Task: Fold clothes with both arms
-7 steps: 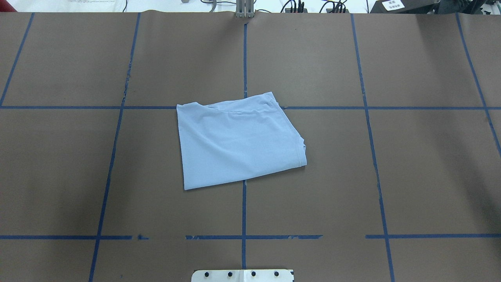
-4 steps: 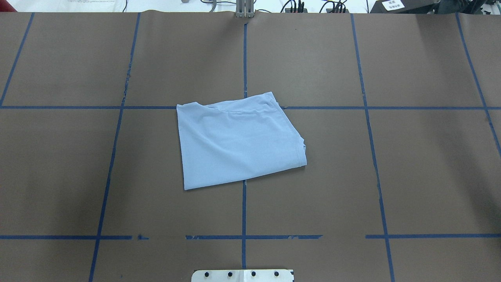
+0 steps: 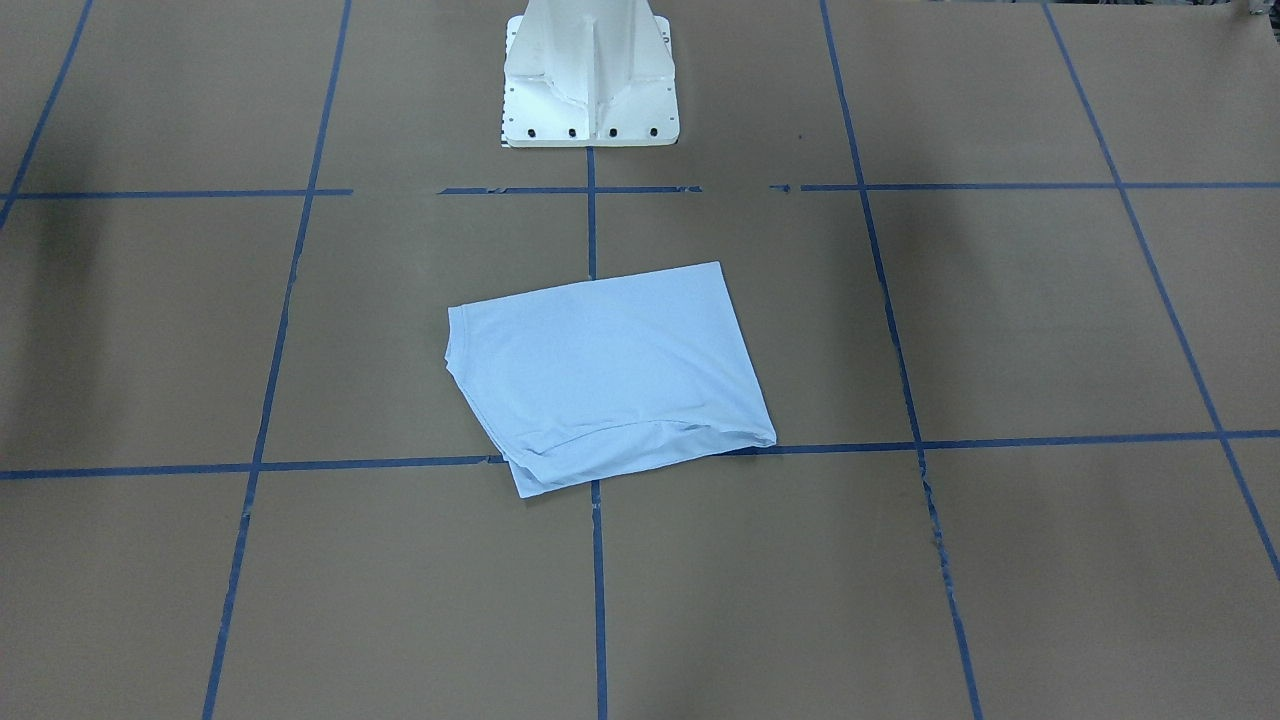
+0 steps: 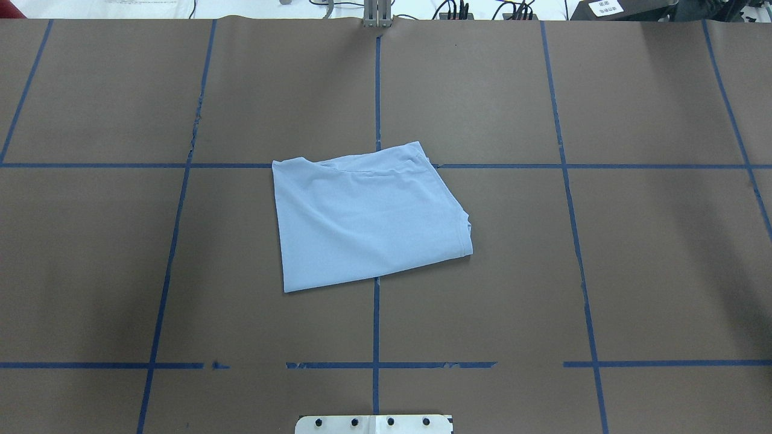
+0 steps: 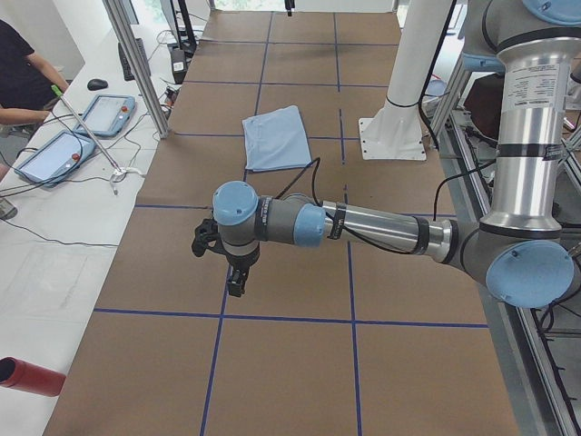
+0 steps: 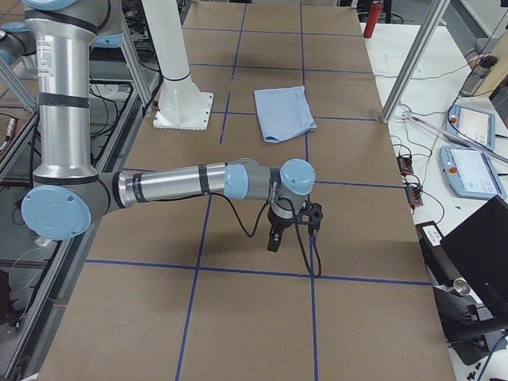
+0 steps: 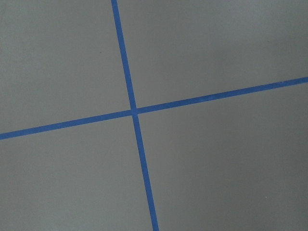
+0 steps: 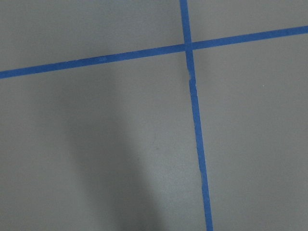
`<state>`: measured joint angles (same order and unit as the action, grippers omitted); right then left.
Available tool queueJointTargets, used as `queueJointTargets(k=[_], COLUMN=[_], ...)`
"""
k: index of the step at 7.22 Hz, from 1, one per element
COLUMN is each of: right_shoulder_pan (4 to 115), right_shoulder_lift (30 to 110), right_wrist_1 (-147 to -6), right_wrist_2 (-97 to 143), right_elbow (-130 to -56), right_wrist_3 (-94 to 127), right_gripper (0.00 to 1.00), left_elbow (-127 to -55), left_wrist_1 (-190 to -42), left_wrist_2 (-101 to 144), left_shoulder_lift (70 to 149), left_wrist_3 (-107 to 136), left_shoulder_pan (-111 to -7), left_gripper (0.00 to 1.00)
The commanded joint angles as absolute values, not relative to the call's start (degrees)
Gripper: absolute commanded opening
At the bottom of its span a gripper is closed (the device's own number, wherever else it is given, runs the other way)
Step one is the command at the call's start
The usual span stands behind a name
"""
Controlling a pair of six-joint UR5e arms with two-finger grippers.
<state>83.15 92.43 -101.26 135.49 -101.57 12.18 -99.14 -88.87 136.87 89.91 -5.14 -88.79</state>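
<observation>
At the middle of the surface (image 4: 633,271) lies the light blue T-shirt (image 4: 368,220), seemingly folded to the end, while the left pincer (image 5: 234,280) and the right pincer (image 6: 273,240) hang well apart from it, open or closed I cannot tell; another fold would need both to reach in.

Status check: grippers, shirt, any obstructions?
Left gripper, right gripper: over bare table, away from T-shirt; open or shut unknown. T-shirt folded, flat, mid-table. Nothing on it.

Silver-grey tubular metal left arm (image 5: 381,225) — light blue joint caps, black cable along forearm, white label on upper segment. Silver-grey tubular right arm (image 6: 171,184) — same caps, black cable. Black left gripper (image 5: 234,287), black right gripper (image 6: 273,242). White flared pedestal base (image 3: 590,70), dark bolts along foot.
</observation>
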Motion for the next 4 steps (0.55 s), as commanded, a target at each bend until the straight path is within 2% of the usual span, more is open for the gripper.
queueJointTargets(k=[1, 4], right_shoulder_pan=[83.1, 83.1], right_shoulder_lift=[92.3, 92.1], right_wrist_1=[-101.3, -101.3], right_wrist_2=[136.5, 136.8], right_elbow=[-101.4, -101.5], right_wrist_3=[12.1, 12.0], right_gripper=[1.00, 1.00], left_elbow=[-99.1, -99.1], left_wrist_1=[-89.3, -89.6], left_wrist_2=[136.8, 136.8], left_shoulder_lift=[90.0, 90.1], left_wrist_3=[-5.1, -5.3], left_shoulder_pan=[-88.8, -88.8], left_gripper=[1.00, 1.00])
